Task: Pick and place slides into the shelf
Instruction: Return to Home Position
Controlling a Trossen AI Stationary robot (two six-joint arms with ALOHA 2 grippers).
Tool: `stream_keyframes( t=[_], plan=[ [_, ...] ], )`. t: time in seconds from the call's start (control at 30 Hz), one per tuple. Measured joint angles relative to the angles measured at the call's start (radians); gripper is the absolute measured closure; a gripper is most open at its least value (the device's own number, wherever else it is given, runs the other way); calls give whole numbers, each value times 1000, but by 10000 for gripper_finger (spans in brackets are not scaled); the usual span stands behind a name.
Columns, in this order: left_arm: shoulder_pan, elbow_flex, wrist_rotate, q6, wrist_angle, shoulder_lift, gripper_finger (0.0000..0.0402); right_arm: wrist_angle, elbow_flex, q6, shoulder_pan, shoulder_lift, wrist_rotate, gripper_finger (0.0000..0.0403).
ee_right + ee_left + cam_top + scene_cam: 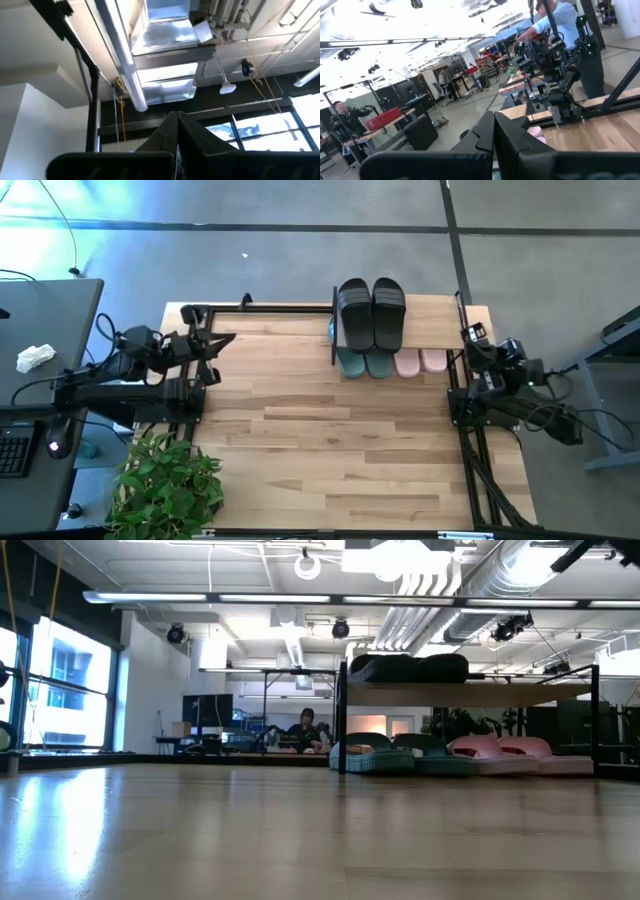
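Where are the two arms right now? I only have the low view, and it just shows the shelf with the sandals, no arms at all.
Observer: From above, the left arm sits folded at the left edge of the table, well away from the shelf.
Operator: And the right one?
Observer: The right arm sits folded at the table's right edge, close beside the shelf's right end.
Operator: Is either one holding anything?
Observer: No. Each wrist view shows that arm's jaws shut with nothing between them.
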Motion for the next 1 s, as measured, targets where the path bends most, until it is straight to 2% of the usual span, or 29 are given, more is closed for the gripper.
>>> stream_keyframes(
  t=[0.3,0.5,0.7,0.83,1.0],
  plan=[
    [0,-125,-42,-37,0,-149,401,102,-126,58,0,0,43,403],
    [0,-204,-44,-70,-2,-260,401,77,-130,58,0,0,43,403],
    [0,-291,-52,-81,-1,-387,401,-85,-130,8,0,0,35,403],
    [0,-317,-52,-81,-5,-386,401,-193,-130,-23,0,1,32,403],
    [0,-373,-52,-75,101,-381,401,-351,-130,-83,0,2,31,403]
  ],
)
